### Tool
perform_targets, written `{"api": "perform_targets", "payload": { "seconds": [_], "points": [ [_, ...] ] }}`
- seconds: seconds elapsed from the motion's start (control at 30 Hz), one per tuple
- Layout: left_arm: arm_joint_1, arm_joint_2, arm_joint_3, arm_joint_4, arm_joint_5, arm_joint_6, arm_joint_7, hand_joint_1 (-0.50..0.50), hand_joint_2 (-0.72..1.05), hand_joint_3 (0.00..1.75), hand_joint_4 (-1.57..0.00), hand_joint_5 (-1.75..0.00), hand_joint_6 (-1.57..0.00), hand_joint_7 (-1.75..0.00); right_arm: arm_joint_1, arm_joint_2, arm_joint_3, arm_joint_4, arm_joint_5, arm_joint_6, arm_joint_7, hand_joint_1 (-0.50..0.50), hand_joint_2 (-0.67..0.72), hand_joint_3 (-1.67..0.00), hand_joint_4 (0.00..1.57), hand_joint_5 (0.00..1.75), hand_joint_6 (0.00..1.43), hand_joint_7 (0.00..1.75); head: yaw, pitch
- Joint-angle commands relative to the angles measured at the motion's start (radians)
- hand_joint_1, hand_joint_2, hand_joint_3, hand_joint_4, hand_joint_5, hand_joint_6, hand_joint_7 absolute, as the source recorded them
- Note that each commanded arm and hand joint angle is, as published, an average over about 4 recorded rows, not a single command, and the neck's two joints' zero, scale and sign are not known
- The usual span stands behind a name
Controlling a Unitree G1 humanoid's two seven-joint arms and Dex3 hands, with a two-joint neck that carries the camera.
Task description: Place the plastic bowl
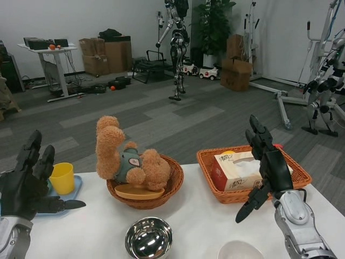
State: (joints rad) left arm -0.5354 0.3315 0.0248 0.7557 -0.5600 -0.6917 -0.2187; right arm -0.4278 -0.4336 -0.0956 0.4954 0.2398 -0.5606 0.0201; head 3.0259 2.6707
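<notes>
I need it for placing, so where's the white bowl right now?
In the head view, the white bowl sits at the table's near edge, right of the metal bowl, just left of the right hand.

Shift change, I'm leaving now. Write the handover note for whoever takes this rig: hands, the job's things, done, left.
Left hand: raised at the table's left edge, fingers apart, holds nothing.
Right hand: raised in front of the rectangular wicker basket, fingers apart, holds nothing.
White bowl, probably the plastic bowl: on the table at the near edge, close to the right forearm, untouched.
Also there: metal bowl near centre; round basket with teddy bear; tissue box in the rectangular basket; yellow cup on a blue tray.
Done: nothing visible.
Left: pick up the bowl and place it.
</notes>
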Motion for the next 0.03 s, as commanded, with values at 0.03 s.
{"api": "perform_targets", "payload": {
  "seconds": [0.03],
  "points": [
    [-0.012,0.001,0.012,0.007,-0.005,0.006,-0.005,-0.5,-0.02,0.0,0.0,0.0,0.0,0.0,-0.014,0.007,-0.013,0.005,0.009,-0.024,-0.013,-0.42,0.66,-0.03,0.0,0.0,0.0,0.0,-0.001,-0.008]
  ]
}}
